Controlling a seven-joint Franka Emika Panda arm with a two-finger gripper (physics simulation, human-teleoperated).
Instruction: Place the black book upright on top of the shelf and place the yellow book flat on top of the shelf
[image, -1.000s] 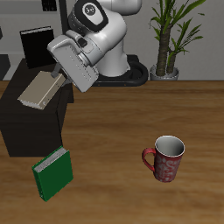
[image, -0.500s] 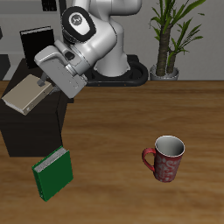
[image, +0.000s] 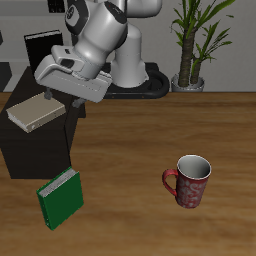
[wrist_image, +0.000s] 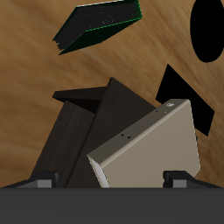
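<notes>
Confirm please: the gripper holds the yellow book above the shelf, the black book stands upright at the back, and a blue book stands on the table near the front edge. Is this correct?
Two details are wrong: the book near the table's front edge is green, not blue, as the exterior view shows. And the gripper no longer holds the yellow book, which lies on the shelf top. The rest holds: the black book stands upright behind.

The arm is swinging back over the shelf (image: 30, 150) — the gripper (image: 52, 92) is now sitting farther back and nearer the shelf's outer end than a second ago. It has let go of the yellow book (image: 33, 112), which stays on the shelf. The book has settled too — a second ago it was held slightly tilted, and now it is lying flat on the shelf top. The arm's white body is turning away, showing more of its side.
</notes>
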